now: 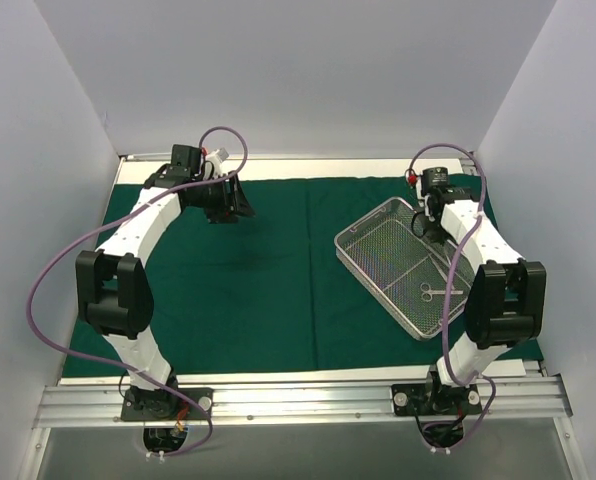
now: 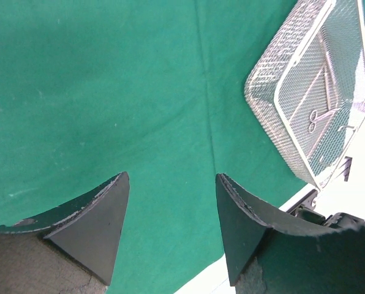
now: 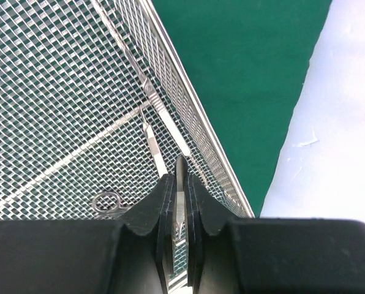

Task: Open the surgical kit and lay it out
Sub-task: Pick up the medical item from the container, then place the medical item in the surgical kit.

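The dark green drape (image 1: 238,300) lies spread flat over the table. The silver wire-mesh tray (image 1: 363,222) sits on its right half, turned at an angle, with scissors (image 1: 440,292) inside. My left gripper (image 1: 223,205) hovers open and empty over the drape's back left; its wrist view shows spread fingers (image 2: 171,177) above bare drape (image 2: 109,92), with the tray (image 2: 261,82) and scissors (image 2: 314,119) at the upper right. My right gripper (image 3: 181,180) is over the tray's (image 3: 41,73) back right corner, shut on a thin steel instrument (image 3: 181,164). Two more thin instruments (image 3: 152,98) and a scissors ring (image 3: 106,201) lie on the mesh.
White enclosure walls stand close on the left, right and back. An aluminium rail (image 1: 298,400) with both arm bases runs along the front edge. Bare white table (image 3: 329,153) borders the drape along the back and front.
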Tool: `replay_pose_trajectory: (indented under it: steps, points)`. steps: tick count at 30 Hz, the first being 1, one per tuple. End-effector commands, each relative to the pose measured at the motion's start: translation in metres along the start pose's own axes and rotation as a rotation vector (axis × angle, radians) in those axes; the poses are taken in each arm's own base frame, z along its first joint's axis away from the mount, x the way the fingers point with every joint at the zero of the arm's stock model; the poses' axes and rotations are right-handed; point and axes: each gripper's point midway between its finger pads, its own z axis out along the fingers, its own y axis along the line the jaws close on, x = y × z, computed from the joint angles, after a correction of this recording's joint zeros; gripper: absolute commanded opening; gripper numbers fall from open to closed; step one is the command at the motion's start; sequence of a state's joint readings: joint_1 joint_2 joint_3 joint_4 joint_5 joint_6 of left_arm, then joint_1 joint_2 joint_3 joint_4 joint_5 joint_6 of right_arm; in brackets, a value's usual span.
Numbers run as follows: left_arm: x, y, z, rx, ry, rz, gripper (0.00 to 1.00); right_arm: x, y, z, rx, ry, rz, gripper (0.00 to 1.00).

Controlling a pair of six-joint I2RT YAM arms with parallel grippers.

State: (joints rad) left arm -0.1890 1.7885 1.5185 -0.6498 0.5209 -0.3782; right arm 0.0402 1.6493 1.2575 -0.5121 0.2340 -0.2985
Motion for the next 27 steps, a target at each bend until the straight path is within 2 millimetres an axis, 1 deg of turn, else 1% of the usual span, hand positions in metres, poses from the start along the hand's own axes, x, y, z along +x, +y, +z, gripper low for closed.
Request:
replay_pose_trajectory:
  steps: [1, 2, 4, 5, 6, 7, 8, 9, 10, 11, 12, 13, 14, 15, 16, 17, 18, 19, 20, 21, 22, 23, 24, 25, 26, 27]
  points:
    - [-0.012, -0.01, -0.008, 0.008, -0.01, 0.038, 0.67, -0.006, -0.006, -0.019, 0.05, -0.02, 0.049, 0.0]
    - [-0.014, -0.012, -0.01, 0.003, -0.014, 0.041, 0.67, -0.009, -0.002, -0.019, 0.044, -0.027, 0.047, 0.0]
    - [-0.018, -0.015, -0.013, 0.009, -0.021, 0.047, 0.67, -0.023, 0.007, -0.021, 0.03, -0.049, 0.032, 0.0]
    - [-0.018, -0.018, -0.014, 0.014, -0.022, 0.054, 0.67, -0.034, 0.019, -0.026, 0.014, -0.074, 0.014, 0.0]
    - [-0.022, -0.025, -0.016, 0.034, -0.029, 0.064, 0.68, -0.053, 0.022, -0.033, 0.004, -0.112, 0.023, 0.0]
    - [-0.023, -0.029, -0.018, 0.053, -0.031, 0.067, 0.68, -0.062, 0.03, -0.04, -0.017, -0.127, 0.063, 0.0]
    - [-0.028, -0.036, -0.018, 0.084, -0.052, 0.081, 0.69, -0.076, 0.047, -0.048, -0.07, -0.162, 0.083, 0.0]
    - [-0.026, -0.04, -0.019, 0.107, -0.053, 0.082, 0.69, -0.088, 0.059, -0.052, -0.115, -0.181, 0.118, 0.0]
    - [-0.026, -0.048, -0.02, 0.143, -0.056, 0.076, 0.72, -0.112, 0.066, -0.069, -0.176, -0.241, 0.166, 0.0]
    - [-0.03, -0.053, -0.02, 0.169, -0.081, 0.091, 0.73, -0.126, 0.094, -0.083, -0.324, -0.262, 0.242, 0.0]
    - [-0.03, -0.059, -0.024, 0.19, -0.09, 0.096, 0.73, -0.137, 0.113, -0.094, -0.421, -0.282, 0.257, 0.0]
    - [-0.03, -0.061, -0.024, 0.202, -0.091, 0.083, 0.74, -0.156, 0.123, -0.113, -0.493, -0.349, 0.282, 0.0]
    - [-0.032, -0.067, -0.027, 0.223, -0.106, 0.095, 0.74, -0.165, 0.135, -0.125, -0.552, -0.369, 0.336, 0.0]
    - [-0.033, -0.073, -0.031, 0.234, -0.118, 0.104, 0.74, -0.172, 0.156, -0.148, -0.642, -0.41, 0.328, 0.0]
    - [-0.035, -0.077, -0.033, 0.241, -0.128, 0.1, 0.74, -0.188, 0.165, -0.162, -0.695, -0.479, 0.347, 0.0]
    - [-0.039, -0.08, -0.036, 0.24, -0.152, 0.107, 0.74, -0.195, 0.175, -0.176, -0.751, -0.499, 0.389, 0.0]
    - [-0.041, -0.086, -0.041, 0.242, -0.172, 0.103, 0.74, -0.2, 0.192, -0.189, -0.805, -0.512, 0.388, 0.0]
    - [-0.041, -0.09, -0.042, 0.244, -0.18, 0.102, 0.74, -0.209, 0.2, -0.196, -0.837, -0.542, 0.407, 0.0]
    - [-0.045, -0.095, -0.045, 0.248, -0.203, 0.108, 0.73, -0.212, 0.208, -0.198, -0.857, -0.536, 0.431, 0.0]
    - [-0.044, -0.099, -0.047, 0.25, -0.207, 0.113, 0.73, -0.211, 0.225, -0.2, -0.905, -0.501, 0.47, 0.0]
    - [-0.04, -0.106, -0.043, 0.248, -0.193, 0.13, 0.72, -0.219, 0.233, -0.207, -0.948, -0.528, 0.486, 0.0]
    - [-0.041, -0.107, -0.043, 0.212, -0.198, 0.135, 0.71, -0.217, 0.242, -0.206, -0.966, -0.515, 0.496, 0.0]
    - [-0.04, -0.109, -0.038, 0.203, -0.194, 0.149, 0.71, -0.217, 0.251, -0.206, -0.978, -0.499, 0.513, 0.0]
    - [-0.04, -0.112, -0.036, 0.199, -0.196, 0.164, 0.71, -0.218, 0.263, -0.214, -0.999, -0.511, 0.503, 0.0]
    - [-0.037, -0.119, -0.033, 0.2, -0.192, 0.175, 0.71, -0.216, 0.269, -0.214, -1.002, -0.503, 0.502, 0.0]
    - [-0.037, -0.117, -0.027, 0.188, -0.188, 0.174, 0.71, -0.215, 0.276, -0.212, -1.002, -0.49, 0.502, 0.0]
